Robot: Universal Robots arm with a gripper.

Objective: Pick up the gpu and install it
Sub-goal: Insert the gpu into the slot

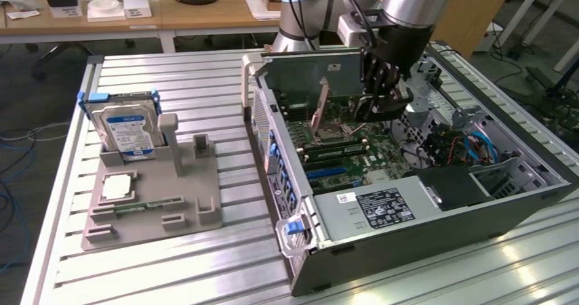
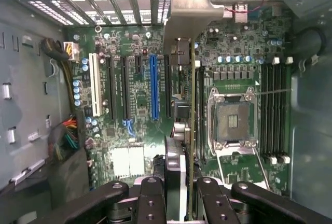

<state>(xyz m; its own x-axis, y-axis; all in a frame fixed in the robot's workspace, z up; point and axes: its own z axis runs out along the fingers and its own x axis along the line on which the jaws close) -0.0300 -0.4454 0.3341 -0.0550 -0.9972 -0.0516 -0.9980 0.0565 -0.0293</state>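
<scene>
In the wrist view the gpu (image 2: pixel 190 105) is seen edge-on as a thin dark card, and its grey metal bracket (image 2: pixel 191 11) reaches the slotted rear wall of the case. My gripper (image 2: pixel 179 190) is shut on the card's near end, with one dark finger (image 2: pixel 150 198) on each side. The card stands upright over the motherboard, between the blue slot (image 2: pixel 153 86) and the CPU socket (image 2: pixel 232 120). Whether its lower edge sits in a slot I cannot tell. In the exterior view my gripper (image 1: pixel 375 108) hangs inside the open computer case (image 1: pixel 299 217), above the motherboard.
The power supply (image 1: pixel 380 207) fills the case's near end. Bundled cables (image 2: pixel 67 136) lie beside the slots, and memory slots (image 2: pixel 275 110) run past the socket. At the exterior view's left a grey fixture (image 1: pixel 194 213) holds a hard drive (image 1: pixel 127 132).
</scene>
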